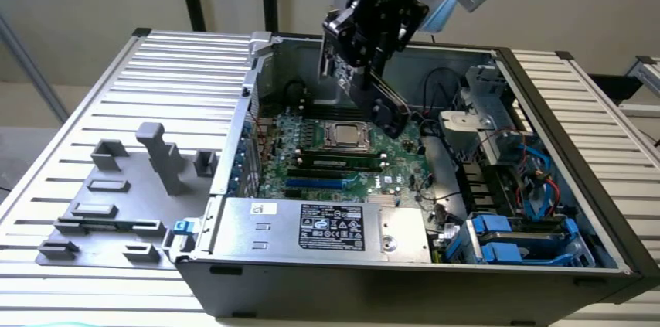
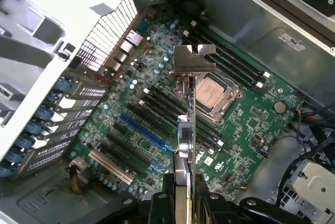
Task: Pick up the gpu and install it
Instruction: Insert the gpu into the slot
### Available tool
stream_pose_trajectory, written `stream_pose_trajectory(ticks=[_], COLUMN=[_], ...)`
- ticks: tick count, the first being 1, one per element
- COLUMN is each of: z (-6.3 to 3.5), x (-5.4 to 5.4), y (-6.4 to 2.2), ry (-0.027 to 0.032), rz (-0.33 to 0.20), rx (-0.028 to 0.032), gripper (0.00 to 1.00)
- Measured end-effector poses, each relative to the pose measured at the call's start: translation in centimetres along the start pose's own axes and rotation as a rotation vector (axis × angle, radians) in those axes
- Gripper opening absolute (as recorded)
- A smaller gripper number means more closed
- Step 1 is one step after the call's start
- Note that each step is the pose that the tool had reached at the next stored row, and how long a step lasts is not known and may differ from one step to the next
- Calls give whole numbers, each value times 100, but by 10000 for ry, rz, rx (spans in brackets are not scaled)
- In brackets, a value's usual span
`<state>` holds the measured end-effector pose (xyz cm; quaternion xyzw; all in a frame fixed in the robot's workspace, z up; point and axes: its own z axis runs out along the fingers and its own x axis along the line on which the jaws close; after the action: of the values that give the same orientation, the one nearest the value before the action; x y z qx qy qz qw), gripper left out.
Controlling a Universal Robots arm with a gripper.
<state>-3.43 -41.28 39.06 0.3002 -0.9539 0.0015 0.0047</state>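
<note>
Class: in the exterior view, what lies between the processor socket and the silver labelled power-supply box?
Between socket and box: parallel long slots, including a blue slot, seen in the exterior view.

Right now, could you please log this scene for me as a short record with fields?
holding: gpu, gripped by the fingers
gpu pose: in the air above the motherboard, metal bracket at the end away from the fingers
installed: not yet
case: open computer case on the slatted table
</note>
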Motion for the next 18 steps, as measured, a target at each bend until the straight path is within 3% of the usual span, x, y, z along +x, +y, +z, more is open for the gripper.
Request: stream_pose_trajectory(ticks=[18], z=[1], x=[0], y=[0], ry=[-98], rz=[-3040], rx=[-109], gripper=[26])
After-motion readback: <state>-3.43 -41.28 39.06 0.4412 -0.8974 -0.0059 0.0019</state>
